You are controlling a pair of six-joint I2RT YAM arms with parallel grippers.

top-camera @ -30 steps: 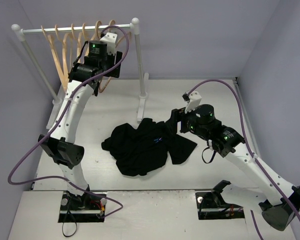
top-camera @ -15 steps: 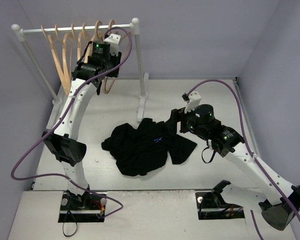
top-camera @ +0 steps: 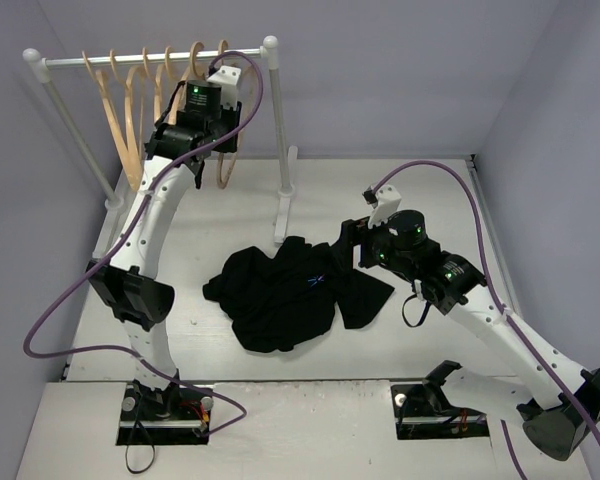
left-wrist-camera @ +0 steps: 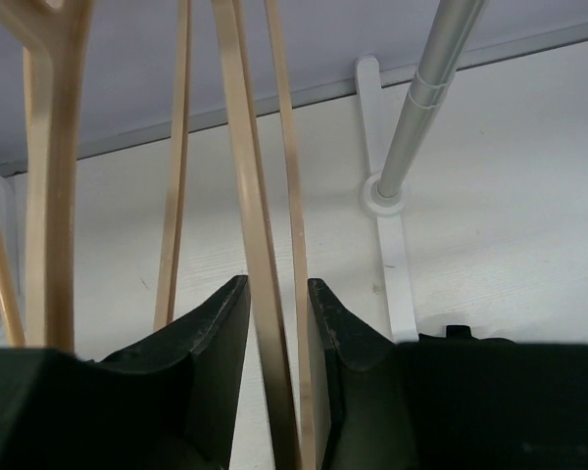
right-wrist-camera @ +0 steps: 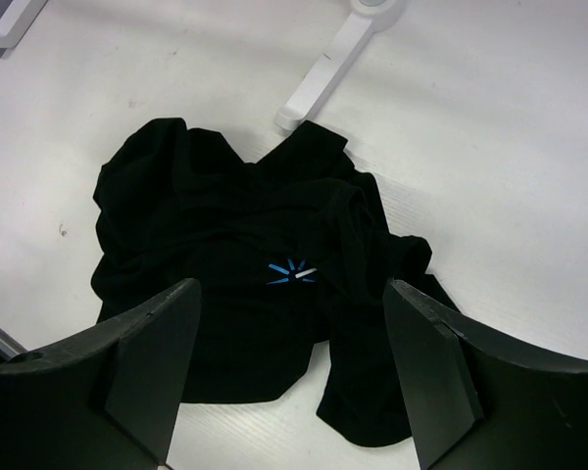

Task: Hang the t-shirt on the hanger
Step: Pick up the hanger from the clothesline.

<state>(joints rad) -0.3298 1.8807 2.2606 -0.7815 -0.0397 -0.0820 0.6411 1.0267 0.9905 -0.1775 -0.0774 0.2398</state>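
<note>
The black t-shirt (top-camera: 280,295) lies crumpled on the white table, its blue mark (right-wrist-camera: 292,271) facing up. My right gripper (right-wrist-camera: 292,294) hovers open above the t-shirt (right-wrist-camera: 225,274) without touching it; in the top view it (top-camera: 345,245) is at the shirt's right edge. My left gripper (left-wrist-camera: 276,284) is up at the rack, closing on the two thin wooden bars of the rightmost hanger (left-wrist-camera: 250,196). That hanger (top-camera: 227,175) hangs tilted under the rail, beside the left gripper (top-camera: 208,140).
A white clothes rack with a metal rail (top-camera: 150,58) and right post (top-camera: 278,140) stands at the back left, holding several more tan hangers (top-camera: 130,110). The post's foot (right-wrist-camera: 323,73) lies just behind the shirt. Purple walls close in the table.
My left gripper has moved slightly right at the rail, and the hanger in its jaws has swung out to the right. The right arm and shirt have not moved.
</note>
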